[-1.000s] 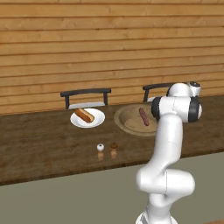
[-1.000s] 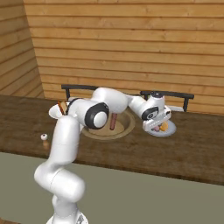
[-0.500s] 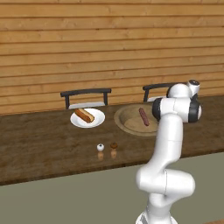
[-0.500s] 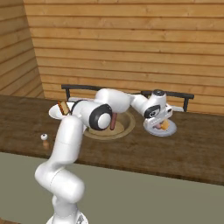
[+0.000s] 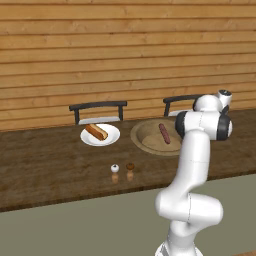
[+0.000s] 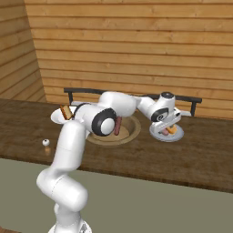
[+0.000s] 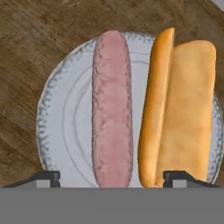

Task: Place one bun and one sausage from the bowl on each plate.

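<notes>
Sausage (image 7: pixel 112 109) lies lengthwise at frame centre of the hand view on the right-hand plate (image 7: pixel 57 118), bun (image 7: pixel 181 109) just beside it at right, both freed. Gripper (image 7: pixel 111 177) spread, fingertips (image 7: pixel 48 177) at the bottom edge. One sausage (image 5: pixel 164 133) left in the bowl (image 5: pixel 145 142), centre right of the left base view: probably light, firm, round, prone to roll; best pinched across its middle. Far plate (image 5: pixel 112 136) holds a bun (image 5: pixel 96 131).

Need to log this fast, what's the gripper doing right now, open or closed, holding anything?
Gripper: open, fingertips wide apart above the plate, holding nothing; the sausage and bun lie on the plate.
</notes>
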Controlling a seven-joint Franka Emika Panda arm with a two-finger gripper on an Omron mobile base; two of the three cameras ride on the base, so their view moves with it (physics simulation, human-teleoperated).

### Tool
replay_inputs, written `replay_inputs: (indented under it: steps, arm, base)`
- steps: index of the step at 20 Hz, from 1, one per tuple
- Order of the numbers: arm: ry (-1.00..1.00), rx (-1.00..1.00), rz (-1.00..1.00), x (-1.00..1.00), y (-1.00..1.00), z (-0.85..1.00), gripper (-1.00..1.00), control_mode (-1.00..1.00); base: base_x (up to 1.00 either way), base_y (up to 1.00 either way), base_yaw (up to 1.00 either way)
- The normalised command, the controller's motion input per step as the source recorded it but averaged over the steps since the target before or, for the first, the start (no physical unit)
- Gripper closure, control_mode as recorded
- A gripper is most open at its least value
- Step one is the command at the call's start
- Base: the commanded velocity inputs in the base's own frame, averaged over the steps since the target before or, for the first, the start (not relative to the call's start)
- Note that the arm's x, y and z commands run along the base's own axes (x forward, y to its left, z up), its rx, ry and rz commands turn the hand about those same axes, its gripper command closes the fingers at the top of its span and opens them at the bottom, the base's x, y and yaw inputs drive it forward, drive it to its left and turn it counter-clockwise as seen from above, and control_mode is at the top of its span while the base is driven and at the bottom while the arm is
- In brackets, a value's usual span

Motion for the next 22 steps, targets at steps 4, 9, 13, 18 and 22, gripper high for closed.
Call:
replay_inputs:
  steps: [4, 9, 13, 18, 22]
  arm:
    - [-0.06, 0.00, 0.02, -0.45, 0.00, 0.32, -1.00, -1.00]
    - [-0.11, 0.00, 0.02, -0.59, 0.15, 0.70, -1.00, -1.00]
    - [-0.06, 0.00, 0.00, -0.61, 0.86, 0.36, -1.00, -1.00]
    - [-0.08, 0.00, -0.08, -0.09, 1.00, 0.50, -1.00, -1.00]
    - [-0.10, 0.00, -0.18, 0.00, 1.00, 0.28, -1.00, -1.00]
  base:
    - [0.00, 0.00, 0.00]
    - [0.00, 0.00, 0.00]
    - [0.00, 0.00, 0.00]
    - [0.00, 0.00, 0.00]
    - [0.00, 0.00, 0.00]
